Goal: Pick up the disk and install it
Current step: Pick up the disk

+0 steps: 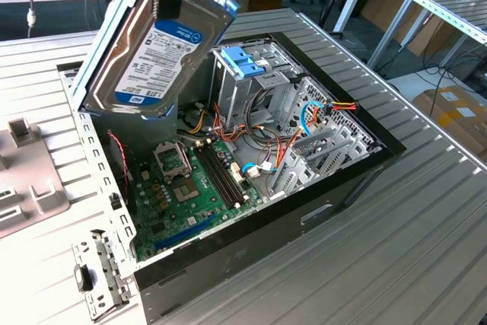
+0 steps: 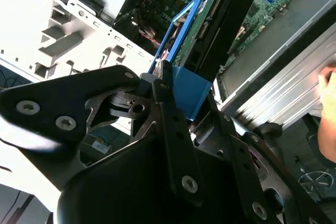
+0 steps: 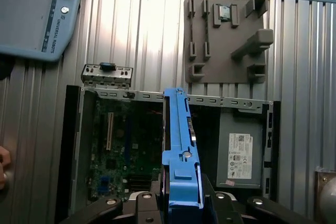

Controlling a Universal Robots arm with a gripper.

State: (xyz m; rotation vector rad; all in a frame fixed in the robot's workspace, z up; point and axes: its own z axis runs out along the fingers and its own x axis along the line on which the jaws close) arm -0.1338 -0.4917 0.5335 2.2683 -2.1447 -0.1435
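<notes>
Already lifted, the disk [image 1: 152, 43] is held tilted above the open computer case [image 1: 319, 215], gripper [image 2: 186, 95] jaws pinching its blue end; install pending, alignment with the drive cage [image 1: 232, 93] needed.

My hand [image 3: 181, 205] holds the disk [image 3: 178, 129], blue rail edge-on, over an open computer case [image 3: 73, 145] on the ribbed metal surface [image 3: 136, 35]; farther from my hand lie a grey fixture plate [image 3: 220, 40] and a control pendant [image 3: 31, 14].
</notes>
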